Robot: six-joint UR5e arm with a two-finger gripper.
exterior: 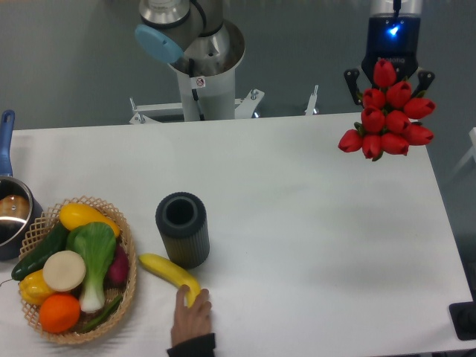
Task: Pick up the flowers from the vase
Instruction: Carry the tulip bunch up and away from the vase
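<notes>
Flowers [387, 111] are covering the gripper [388, 74] fingertips and their own stems; the frame edge is cropping the pot [11, 216].

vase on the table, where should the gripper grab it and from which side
Judging by its pose, grip the vase across its ribbed cylindrical sides near the rim, coming straight down from above. It stands upright with its round mouth open and empty. The ribs should help the hold. Close the jaws left-right: a banana with a person's hand on it lies just in front, so the near side is crowded.
</notes>
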